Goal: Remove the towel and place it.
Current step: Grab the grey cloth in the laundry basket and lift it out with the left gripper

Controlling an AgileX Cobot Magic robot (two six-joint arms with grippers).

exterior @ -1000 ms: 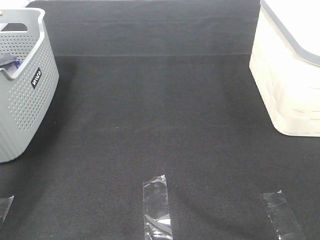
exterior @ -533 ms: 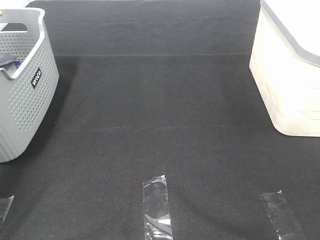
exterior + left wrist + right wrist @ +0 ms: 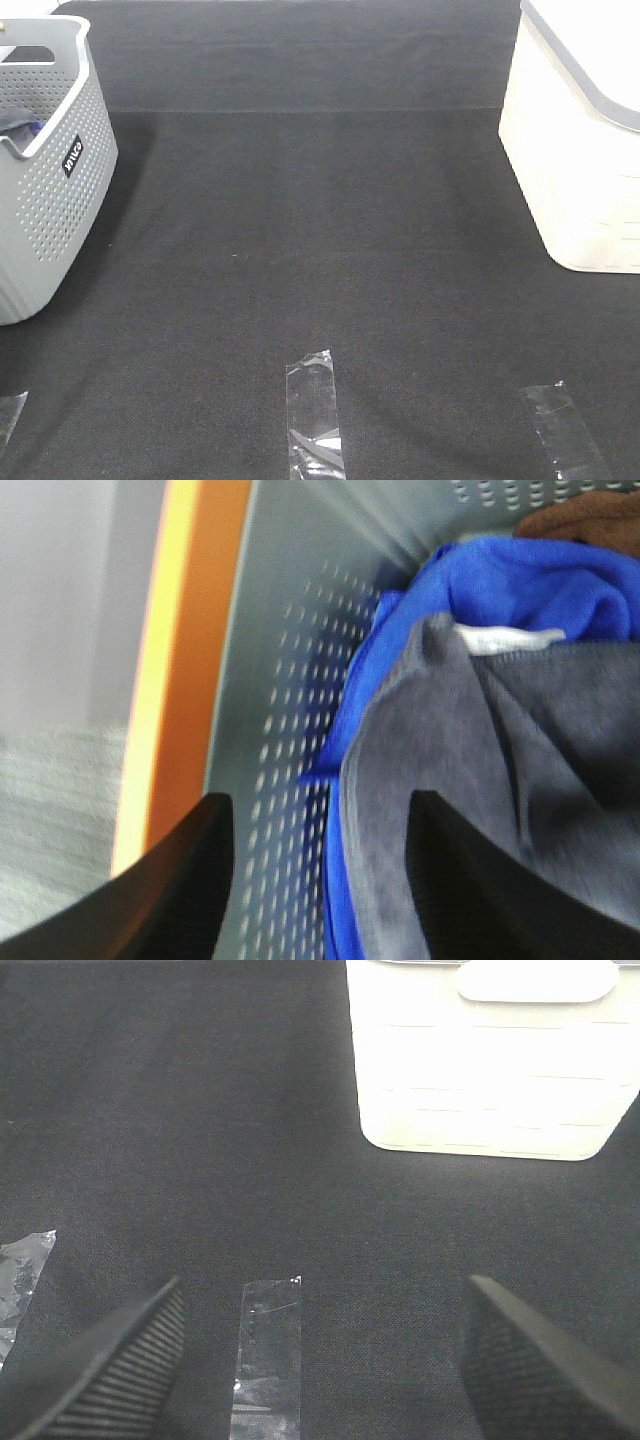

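Note:
The slate grey towel [image 3: 520,760] with a small white tag [image 3: 505,638] lies inside the grey perforated basket [image 3: 300,630], on top of a bright blue cloth [image 3: 530,580]. My left gripper [image 3: 320,900] is open inside the basket. The towel's hemmed edge lies between its fingers, and I cannot tell if they touch it. In the exterior high view only a scrap of cloth [image 3: 20,125] shows over the basket's rim [image 3: 60,110], and neither gripper is in that view. My right gripper [image 3: 320,1370] is open and empty above the black table cover.
A brown cloth [image 3: 590,515] lies deeper in the basket. A white basket [image 3: 580,150] stands at the right, also in the right wrist view [image 3: 480,1060]. Clear tape strips [image 3: 314,415] [image 3: 562,425] lie near the front edge of the black cover [image 3: 320,220].
The scrap of cloth showing at the grey basket's rim has shifted slightly. Nothing else in the exterior view has moved.

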